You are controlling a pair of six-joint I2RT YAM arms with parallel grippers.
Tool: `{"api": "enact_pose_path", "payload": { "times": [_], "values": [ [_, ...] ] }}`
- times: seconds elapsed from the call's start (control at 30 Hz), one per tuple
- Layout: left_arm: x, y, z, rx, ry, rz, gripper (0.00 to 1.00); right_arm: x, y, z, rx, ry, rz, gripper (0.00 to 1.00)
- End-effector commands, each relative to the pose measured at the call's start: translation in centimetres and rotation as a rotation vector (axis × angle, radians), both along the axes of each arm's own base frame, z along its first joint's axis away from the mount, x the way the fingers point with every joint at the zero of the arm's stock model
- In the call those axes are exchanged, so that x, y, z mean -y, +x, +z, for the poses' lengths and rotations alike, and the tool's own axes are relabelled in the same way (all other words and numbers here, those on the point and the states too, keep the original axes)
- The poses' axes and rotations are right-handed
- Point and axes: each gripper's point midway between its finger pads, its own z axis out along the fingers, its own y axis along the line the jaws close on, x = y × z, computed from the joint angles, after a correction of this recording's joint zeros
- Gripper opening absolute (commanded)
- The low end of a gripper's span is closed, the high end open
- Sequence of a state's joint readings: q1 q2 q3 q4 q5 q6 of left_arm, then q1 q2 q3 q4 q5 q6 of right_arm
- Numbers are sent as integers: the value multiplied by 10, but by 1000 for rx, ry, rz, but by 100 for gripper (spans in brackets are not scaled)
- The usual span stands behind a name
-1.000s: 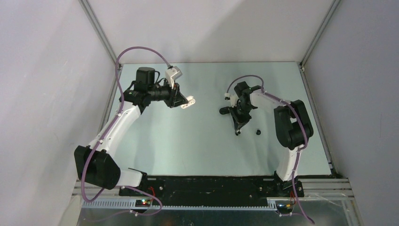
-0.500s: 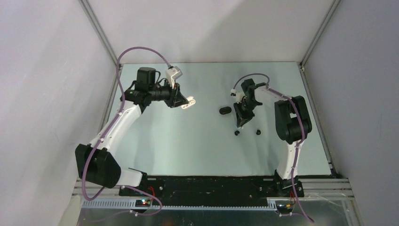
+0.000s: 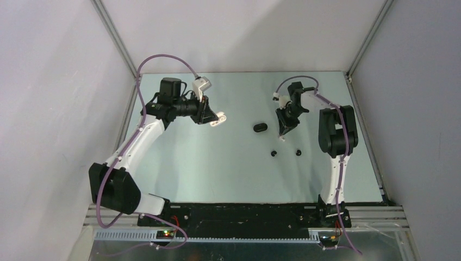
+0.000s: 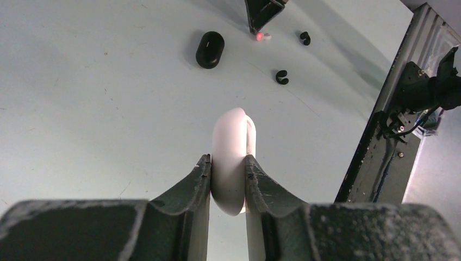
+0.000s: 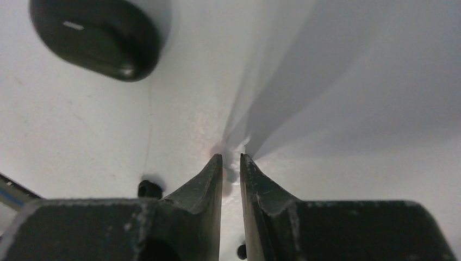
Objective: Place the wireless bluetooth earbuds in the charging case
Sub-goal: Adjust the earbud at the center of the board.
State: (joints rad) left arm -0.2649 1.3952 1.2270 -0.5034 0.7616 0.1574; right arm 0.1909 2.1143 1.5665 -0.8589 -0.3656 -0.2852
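My left gripper (image 4: 227, 160) is shut on a white pill-shaped charging case (image 4: 231, 136), held above the table at the back left (image 3: 219, 118). A black charging case (image 3: 260, 128) lies shut on the table near the middle. My right gripper (image 3: 282, 134) points down just right of it, tips at the table. Its jaws stand a narrow gap apart (image 5: 231, 157) around a small white earbud (image 5: 231, 174), which shows a red light in the left wrist view (image 4: 263, 37). Two black earbuds (image 3: 274, 154) (image 3: 298, 152) lie loose nearer the front.
Grey walls and metal corner posts (image 3: 117, 38) close in the table on three sides. A black rail (image 3: 244, 212) with both arm bases runs along the near edge. The black case (image 5: 95, 35) lies close to my right fingers.
My right gripper has moved back and to the right, away from the black earbuds, down with the white one, and its jaws have parted slightly. The left gripper holds the white case almost still.
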Motion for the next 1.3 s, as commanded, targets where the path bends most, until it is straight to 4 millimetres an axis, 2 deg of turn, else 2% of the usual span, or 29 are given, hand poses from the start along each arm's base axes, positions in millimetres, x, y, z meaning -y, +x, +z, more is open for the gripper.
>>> {"api": "enact_pose_path", "payload": {
  "times": [0.0, 0.1, 0.2, 0.37, 0.47, 0.6, 0.73, 0.83, 0.97, 1.27],
  "values": [
    [1, 7, 17, 26, -23, 10, 0, 25, 30, -6, 76, -87, 12, 23],
    [1, 9, 17, 28, -23, 11, 0, 30, 38, -2, 107, -108, 21, 24],
    [0, 9, 17, 31, -20, 12, 0, 31, 39, 4, 116, -107, 24, 24],
    [-1, 9, 18, 43, -17, 11, 0, 28, 41, 34, 196, -59, 119, 25],
    [-1, 8, 18, 45, -15, 11, 0, 30, 30, 39, 205, -58, 222, 27],
    [-1, 7, 18, 48, -14, 5, 0, 29, 5, 28, 184, -78, 416, 27],
    [-1, 7, 18, 53, -12, 2, 0, 27, -16, 15, 164, -99, 539, 28],
    [-1, 6, 17, 54, -12, 0, 0, 25, -21, 5, 160, -119, 563, 28],
    [-1, 4, 16, 51, -13, -2, 0, 13, -23, 0, 150, -109, 575, 27],
    [-2, 2, 15, 51, -11, -4, 0, -22, -58, 4, 78, -28, 636, 27]
  ]
}}
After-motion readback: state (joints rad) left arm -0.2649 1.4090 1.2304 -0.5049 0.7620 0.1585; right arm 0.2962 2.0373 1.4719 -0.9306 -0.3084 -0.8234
